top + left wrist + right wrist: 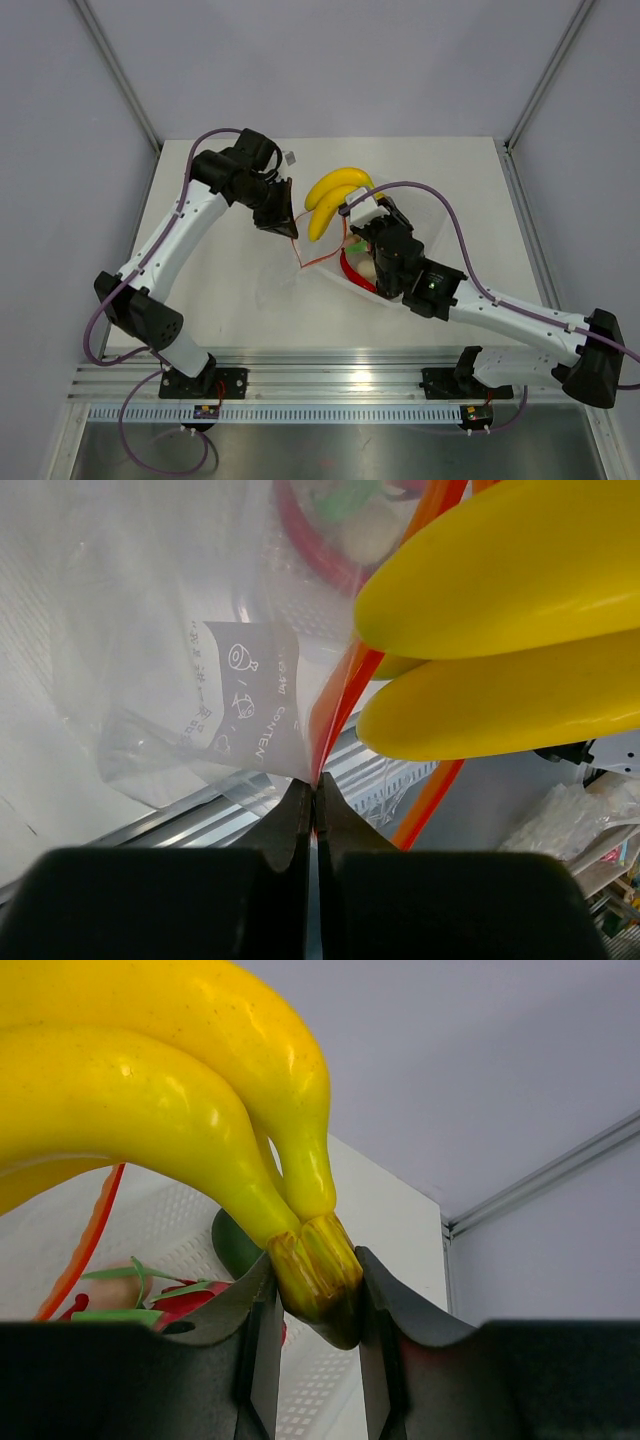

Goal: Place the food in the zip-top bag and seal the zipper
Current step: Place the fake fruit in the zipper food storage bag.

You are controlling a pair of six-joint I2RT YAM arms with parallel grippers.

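A yellow banana [335,193] of three joined fruits hangs in the air over the mouth of the zip-top bag [278,283]. My right gripper [312,1300] is shut on its brown-green stem. My left gripper [315,798] is shut on the bag's edge at the orange-red zipper [345,695], and it holds the mouth up. The zipper [300,262] gapes in a loop beside the banana [500,570]. Pink-red dragon fruit [190,1300] and a dark green avocado [232,1245] lie below the banana [150,1080].
The clear bag [425,225] lies under my right arm, with a red chilli [352,275] and a whitish piece [367,267] in it. The table's grey rail [330,378] runs along the near edge, and frame posts stand at the back corners.
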